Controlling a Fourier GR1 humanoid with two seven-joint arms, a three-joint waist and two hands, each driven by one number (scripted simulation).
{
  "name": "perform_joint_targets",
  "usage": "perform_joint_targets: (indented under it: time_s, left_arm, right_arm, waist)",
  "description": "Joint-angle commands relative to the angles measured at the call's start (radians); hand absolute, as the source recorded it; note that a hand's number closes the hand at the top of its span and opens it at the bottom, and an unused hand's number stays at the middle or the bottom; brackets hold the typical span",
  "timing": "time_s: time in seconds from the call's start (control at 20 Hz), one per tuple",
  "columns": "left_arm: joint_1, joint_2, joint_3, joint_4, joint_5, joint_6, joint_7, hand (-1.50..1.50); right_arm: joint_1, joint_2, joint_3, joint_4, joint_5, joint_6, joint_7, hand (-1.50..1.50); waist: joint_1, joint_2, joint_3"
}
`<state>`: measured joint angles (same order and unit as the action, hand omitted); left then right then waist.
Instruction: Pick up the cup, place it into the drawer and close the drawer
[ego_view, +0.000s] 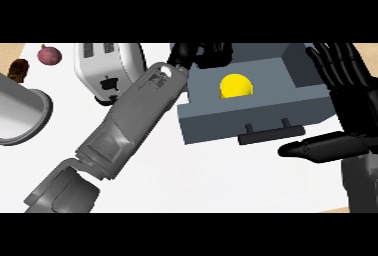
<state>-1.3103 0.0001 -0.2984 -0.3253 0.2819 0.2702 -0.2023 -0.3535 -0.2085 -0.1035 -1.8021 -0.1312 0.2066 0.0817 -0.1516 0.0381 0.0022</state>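
Yellow cup (236, 85) sits inside the open grey drawer (221, 125), centre frame. Left hand (198, 54) curled empty at its upper-left corner; right hand (347, 100) spread wide, right edge. No legible writing.

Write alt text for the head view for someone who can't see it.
A yellow cup sits inside an open grey drawer on a white counter. The left robot hand is at the drawer's back left corner; the right robot hand is open beside its right side. A toaster stands to the left.

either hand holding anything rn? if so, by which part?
Right hand is open beside the drawer, holding nothing. Left hand is curled at the drawer's back-left corner; can't tell if it holds anything. The yellow cup sits inside, untouched.
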Motion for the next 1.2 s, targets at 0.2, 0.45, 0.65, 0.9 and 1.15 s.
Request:
perform_joint_targets:
  time_s: [0.2,0.45,0.65,0.9,1.15]
  left_arm:
    - [0.059,0.0,-0.052,-0.021,0.099,0.004,-0.072,-1.5]
    - [0.079,0.0,-0.012,-0.075,0.207,-0.034,-0.164,-1.5]
    - [0.063,0.0,0.015,-0.103,0.277,-0.039,-0.234,-1.5]
    - [0.027,0.0,0.041,-0.089,0.322,0.025,-0.265,-1.5]
    - [0.012,0.0,0.039,-0.07,0.368,0.06,-0.262,-1.5]
  right_arm:
    - [-0.073,0.016,0.052,0.017,-0.043,0.054,-0.004,-1.5]
    - [-0.067,0.014,0.107,0.017,-0.167,0.197,0.001,1.5]
    - [-0.066,-0.013,0.195,0.033,-0.227,0.319,0.06,1.5]
    - [-0.005,-0.167,0.272,0.029,-0.113,0.457,0.112,1.5]
    - [0.03,-0.213,0.283,0.021,0.119,0.409,0.073,-1.5]
  waist:
    - [-0.058,0.019,-0.001]
    - [-0.059,0.018,-0.002]
    - [-0.035,0.011,-0.003]
    - [0.017,-0.011,-0.002]
    - [0.067,-0.02,-0.001]
